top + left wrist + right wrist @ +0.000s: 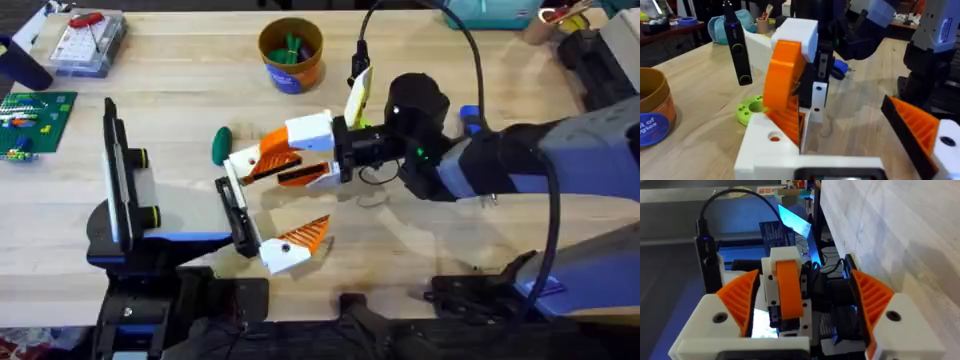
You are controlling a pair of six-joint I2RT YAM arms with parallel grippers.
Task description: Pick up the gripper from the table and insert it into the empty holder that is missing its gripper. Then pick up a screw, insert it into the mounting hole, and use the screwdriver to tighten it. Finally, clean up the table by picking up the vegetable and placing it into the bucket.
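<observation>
Though partly cut off, "of" on bucket's (pixel 652 112) blue label.

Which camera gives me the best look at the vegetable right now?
Overhead: the vegetable lies whole on the table, left of the right gripper. I can't pick it out in either wrist view.

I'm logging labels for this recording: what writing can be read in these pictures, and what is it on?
"of" and "ggies", cut off at the frame edge: blue label on the bucket, left wrist view.
Bucket label seen from overhead: too blurred to read.
Green board with small markings: too small to read.
Clear plastic box: no readable print.
</observation>
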